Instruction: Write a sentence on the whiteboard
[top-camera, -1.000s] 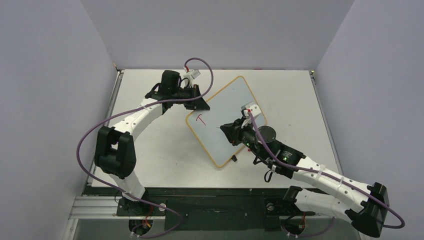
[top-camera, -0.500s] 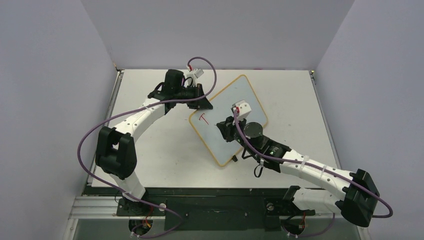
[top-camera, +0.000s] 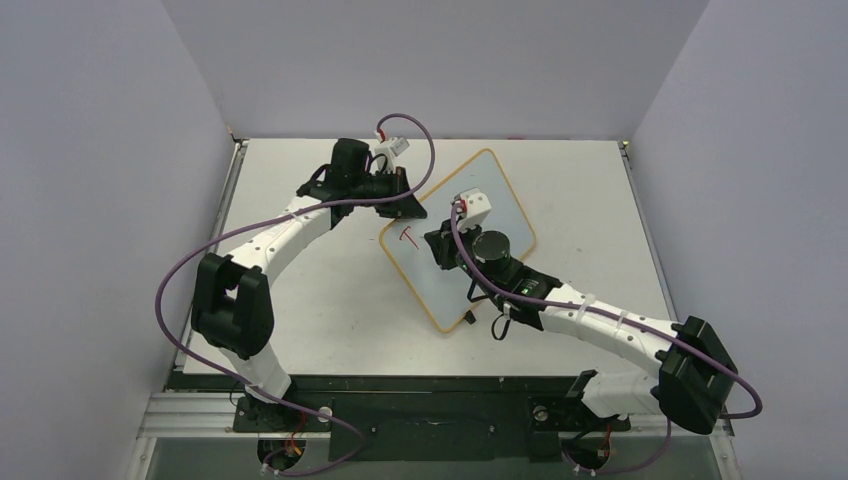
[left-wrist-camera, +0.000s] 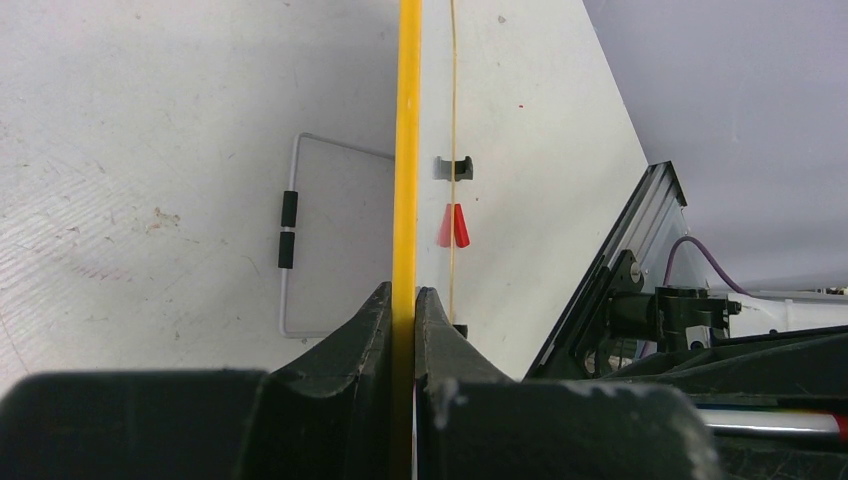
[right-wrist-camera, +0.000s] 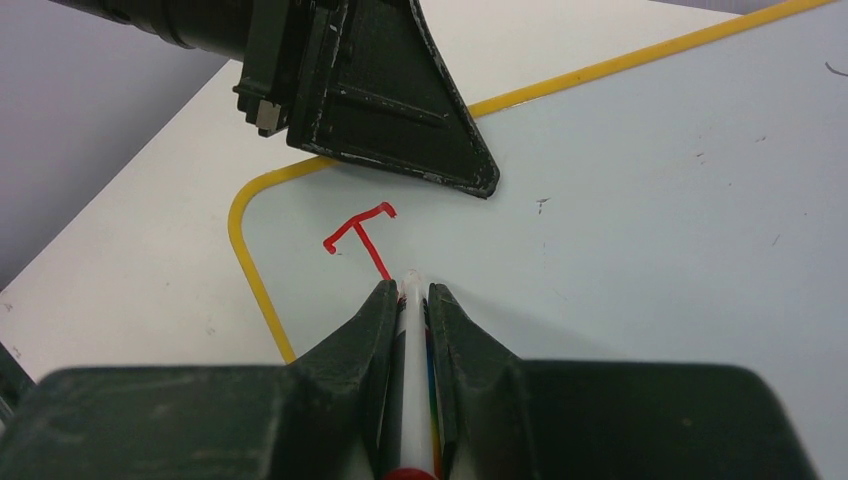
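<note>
Whiteboard (top-camera: 428, 280) is held slantwise above the table (top-camera: 300, 290), between the two arms, one corner pointing to the far side. Of the sentence (top-camera: 405, 237) only a red T stands near the board's left corner.

The left pincer (top-camera: 405, 205) is clamped on the whiteboard's upper-left edge. In its own wrist view, the two dark fingers (left-wrist-camera: 378, 320) press from either side on the yellow frame, seen edge-on, with no gap left between pads and rim.

The right pincer (top-camera: 437, 245) hangs over the board just beside the T. Its fingers (right-wrist-camera: 372, 330) are drawn nearly together and grip a slim white marker (right-wrist-camera: 410, 330) lengthwise, the barrel filling the narrow slot between them. The marker's tip points at the lower end of the T's stem — whether it presses on the surface cannot be told. The left pincer's dark finger lies on the board just above the letter.
</note>
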